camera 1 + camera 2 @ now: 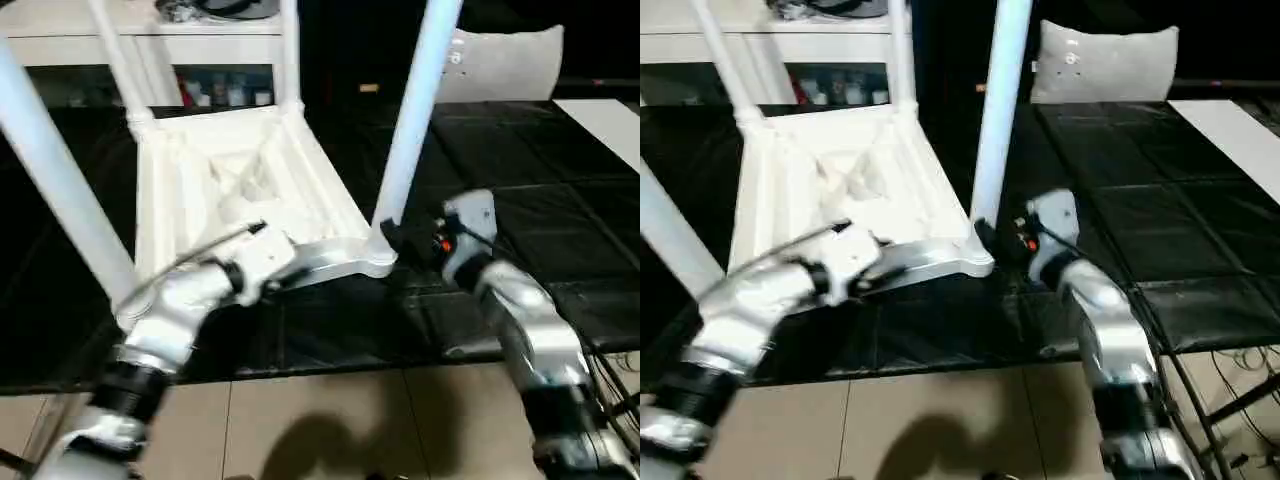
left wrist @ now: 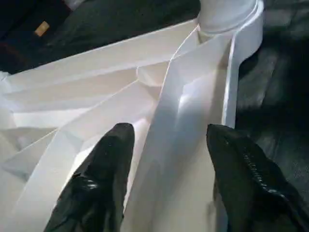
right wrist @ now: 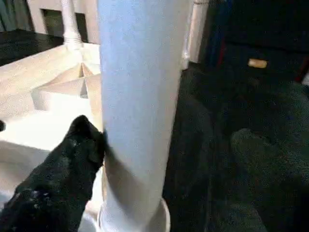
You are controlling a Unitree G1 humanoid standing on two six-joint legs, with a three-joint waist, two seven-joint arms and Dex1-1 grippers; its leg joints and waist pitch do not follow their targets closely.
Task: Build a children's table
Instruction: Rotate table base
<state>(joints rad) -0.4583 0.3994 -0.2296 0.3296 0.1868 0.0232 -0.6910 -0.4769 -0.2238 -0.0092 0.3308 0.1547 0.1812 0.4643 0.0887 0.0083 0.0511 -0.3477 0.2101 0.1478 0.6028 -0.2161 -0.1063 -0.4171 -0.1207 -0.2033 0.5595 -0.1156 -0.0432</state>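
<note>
The children's table lies upside down on the black mat, its ribbed white tabletop [image 1: 200, 190] facing up. Four white legs stand in its corner sockets: near right [image 1: 415, 110], near left [image 1: 50, 180], far left [image 1: 120, 60] and far right [image 1: 290, 50]. My left gripper [image 2: 164, 133] is open at the tabletop's near edge, and its black fingers [image 2: 106, 179] straddle the rim wall near the right corner socket. My right gripper [image 1: 395, 238] is open around the base of the near right leg [image 3: 140, 96]. One finger [image 3: 63, 183] touches that leg.
A white cabinet [image 1: 100, 40] stands behind the table. A grey cushion [image 1: 510, 60] sits at the back right and a white board [image 1: 610, 120] lies at the far right. The black mat [image 1: 540, 200] ends at tiled floor [image 1: 330, 420] in front of me. Cables [image 1: 1240, 390] hang at the lower right.
</note>
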